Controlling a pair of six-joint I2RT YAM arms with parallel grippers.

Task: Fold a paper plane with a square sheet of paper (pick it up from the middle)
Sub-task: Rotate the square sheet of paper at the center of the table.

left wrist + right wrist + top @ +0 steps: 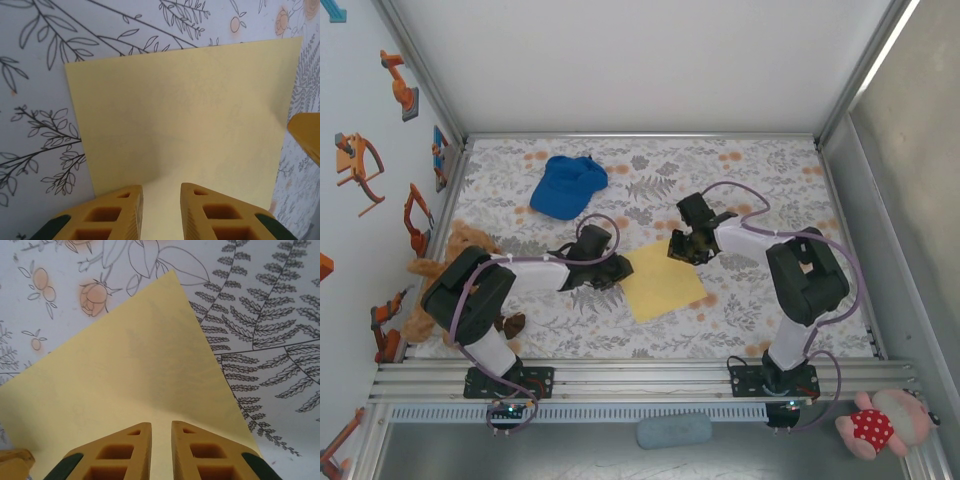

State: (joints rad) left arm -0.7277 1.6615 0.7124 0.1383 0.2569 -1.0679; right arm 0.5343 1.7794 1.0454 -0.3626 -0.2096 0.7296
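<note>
Floral table (770, 180), blue cap (568, 186), square sheet of paper (663, 283), left end effector (161, 192), right end effector (161, 427), each slightly parted

Reaching toward mid-frame from the lower left with the left arm (510, 278), elbow folded back, left gripper (617, 270) pointing right. Mirrored from the lower right with the right arm (802, 280), right gripper (677, 250) angled down and left. Seen close from each wrist, at bottom centre: yellow fingers (117, 212) parted by a narrow gap.
</note>
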